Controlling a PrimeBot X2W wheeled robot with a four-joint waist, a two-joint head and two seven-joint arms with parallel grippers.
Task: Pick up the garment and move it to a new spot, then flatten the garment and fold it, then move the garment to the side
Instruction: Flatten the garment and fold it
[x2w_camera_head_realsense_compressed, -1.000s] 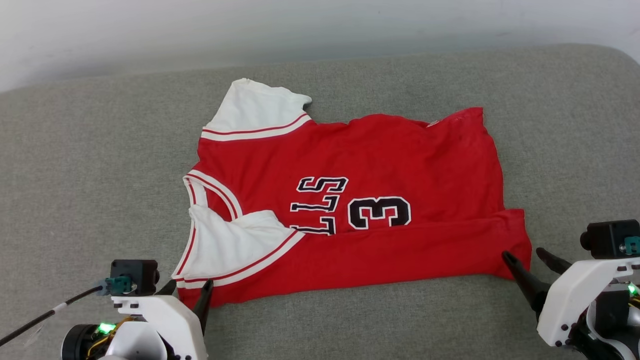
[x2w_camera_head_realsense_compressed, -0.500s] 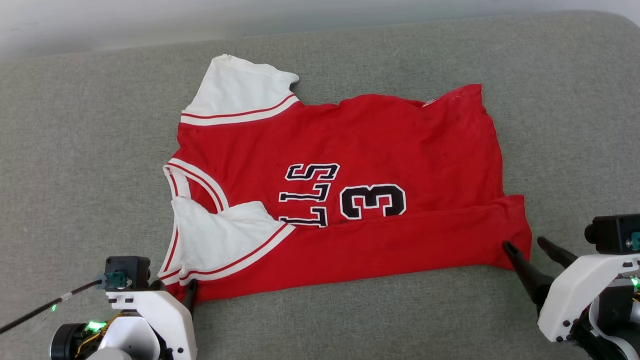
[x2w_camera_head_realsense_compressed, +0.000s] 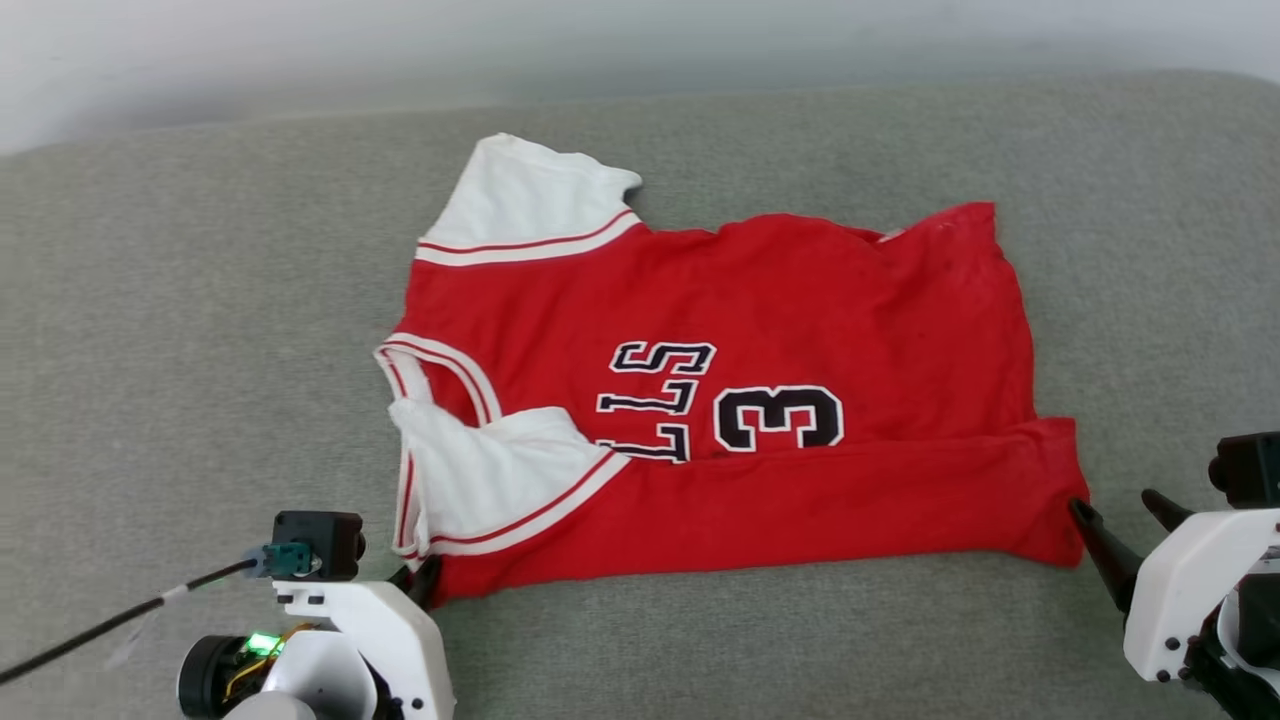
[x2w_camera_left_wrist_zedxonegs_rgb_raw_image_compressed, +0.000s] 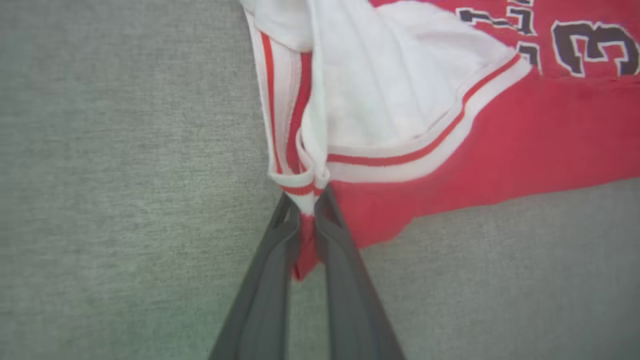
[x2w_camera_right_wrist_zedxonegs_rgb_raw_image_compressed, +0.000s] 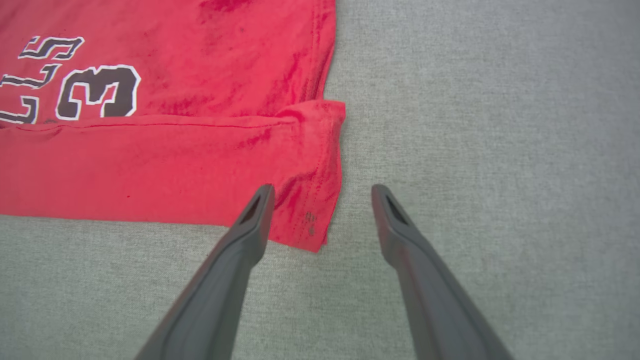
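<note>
The garment (x2w_camera_head_realsense_compressed: 720, 320), a red jersey with white sleeves, striped trim and a black "3", lies spread on the grey cushion with its near edge folded over. My left gripper (x2w_camera_head_realsense_compressed: 425, 582) is at the garment's near left corner. In the left wrist view that gripper (x2w_camera_left_wrist_zedxonegs_rgb_raw_image_compressed: 307, 200) is shut on the striped trim and red fabric of the garment (x2w_camera_left_wrist_zedxonegs_rgb_raw_image_compressed: 475, 135), which bunches between the fingers. My right gripper (x2w_camera_head_realsense_compressed: 1112, 502) stands open at the near right corner. In the right wrist view it (x2w_camera_right_wrist_zedxonegs_rgb_raw_image_compressed: 322, 189) straddles the hem corner of the garment (x2w_camera_right_wrist_zedxonegs_rgb_raw_image_compressed: 175, 150), left fingertip over the fabric.
The grey fabric cushion (x2w_camera_head_realsense_compressed: 200, 350) stretches wide on every side of the jersey. A pale wall (x2w_camera_head_realsense_compressed: 600, 40) runs along its far edge. A thin black cable (x2w_camera_head_realsense_compressed: 100, 625) trails from my left wrist at the lower left.
My left gripper has shut on the near left corner of the garment. The right gripper stays open at the hem corner. The head view has shifted a little.
</note>
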